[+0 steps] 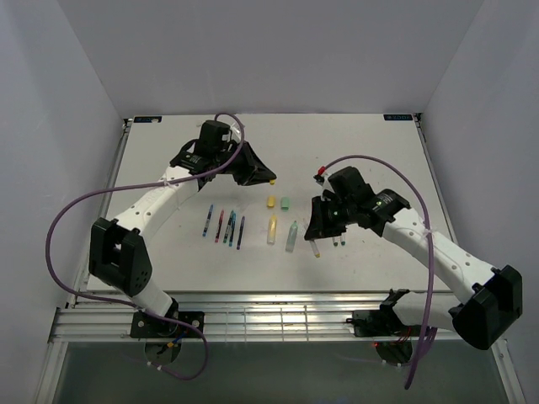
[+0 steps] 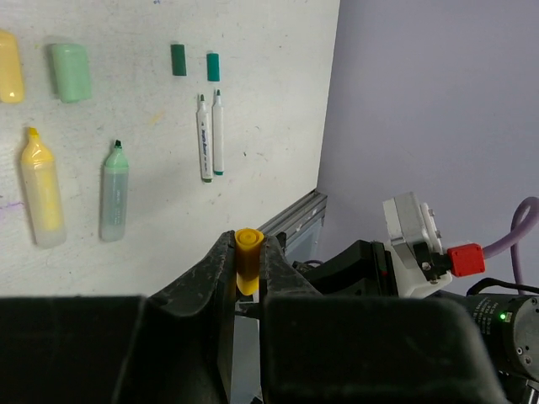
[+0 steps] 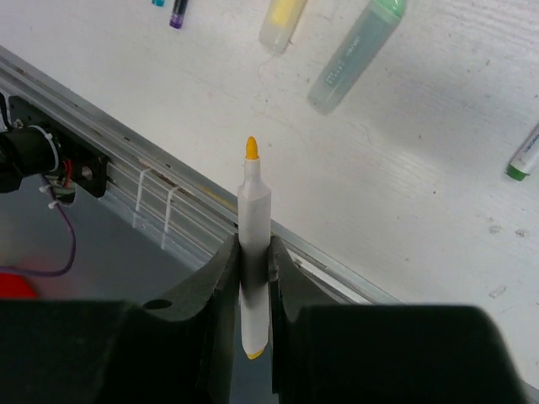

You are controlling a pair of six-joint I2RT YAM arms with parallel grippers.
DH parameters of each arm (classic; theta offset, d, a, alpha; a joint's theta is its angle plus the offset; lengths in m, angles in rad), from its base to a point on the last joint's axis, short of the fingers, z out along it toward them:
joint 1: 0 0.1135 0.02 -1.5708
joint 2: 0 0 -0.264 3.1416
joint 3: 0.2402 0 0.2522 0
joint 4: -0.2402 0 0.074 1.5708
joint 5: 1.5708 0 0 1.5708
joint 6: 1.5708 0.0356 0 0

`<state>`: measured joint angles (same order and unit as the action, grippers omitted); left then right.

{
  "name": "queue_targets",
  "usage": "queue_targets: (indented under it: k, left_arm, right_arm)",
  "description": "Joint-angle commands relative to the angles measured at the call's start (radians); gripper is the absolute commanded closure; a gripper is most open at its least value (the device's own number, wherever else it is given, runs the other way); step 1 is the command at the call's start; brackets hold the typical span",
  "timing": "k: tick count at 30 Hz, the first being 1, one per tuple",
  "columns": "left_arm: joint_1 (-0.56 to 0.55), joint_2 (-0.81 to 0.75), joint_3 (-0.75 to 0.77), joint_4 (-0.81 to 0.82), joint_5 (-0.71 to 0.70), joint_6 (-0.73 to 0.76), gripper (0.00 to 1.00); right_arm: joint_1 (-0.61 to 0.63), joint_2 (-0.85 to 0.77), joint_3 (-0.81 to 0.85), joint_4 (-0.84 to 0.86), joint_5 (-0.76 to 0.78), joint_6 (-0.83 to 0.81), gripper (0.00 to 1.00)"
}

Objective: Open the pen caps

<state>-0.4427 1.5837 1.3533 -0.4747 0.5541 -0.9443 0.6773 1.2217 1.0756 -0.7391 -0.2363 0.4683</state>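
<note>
Plain white table (image 1: 362,135) boxed in by pale lilac walls, with a metal rail along the near edge.

Left to right in the overhead view: a row of slim dark pens (image 1: 224,227) sits left of centre. I can't tell from up there whether they're capped. Next come the yellow highlighter (image 1: 272,230) and the pale-green highlighter (image 1: 291,237), both uncapped, with their fat caps (image 1: 278,202) lying just above them.

The left gripper (image 2: 246,273) is pinched almost closed on a small yellow cap (image 2: 248,244), held off the table at upper centre. The right gripper (image 3: 253,261) is clamped on the barrel of a slim white pen (image 3: 253,202) with a bare yellow nib, right of centre. I'd call that pen done.

Handling-wise these are light, stiff plastic, smooth and round, so I'd expect them to roll or twist between the pads. My guess is the caps are friction-fit: hold the barrel mid-length, pinch the cap across its sides and pull straight along the axis. The dark pens lie close together, so picking one out looks fiddly.

The left wrist view shows two more white pens (image 2: 210,139) and two little green caps (image 2: 195,63) lying apart from them. The overhead view barely resolves those. The right wrist view shows the pen poking out above the jaws. Only the overhead view gets the whole dark row.
</note>
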Motion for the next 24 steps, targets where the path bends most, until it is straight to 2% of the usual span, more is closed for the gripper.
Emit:
queue_targets:
  k: [1,6,10,24]
  left_arm:
    - [-0.046,0.021,0.056,-0.016,-0.022,0.045,1.00]
    - [-0.082,0.029,0.060,-0.015,-0.011,0.048,1.00]
    - [-0.083,0.006,0.030,-0.016,-0.006,0.059,1.00]
    - [-0.083,-0.059,-0.069,-0.016,0.043,0.076,1.00]
  right_arm:
    - [-0.034,-0.051,-0.080,0.093,-0.022,0.023,0.92]
    - [-0.102,-0.024,-0.163,0.099,0.070,0.023,0.92]
    - [-0.128,0.068,-0.171,0.106,0.173,-0.002,0.92]
    - [-0.163,0.355,-0.100,0.184,0.265,-0.102,0.92]
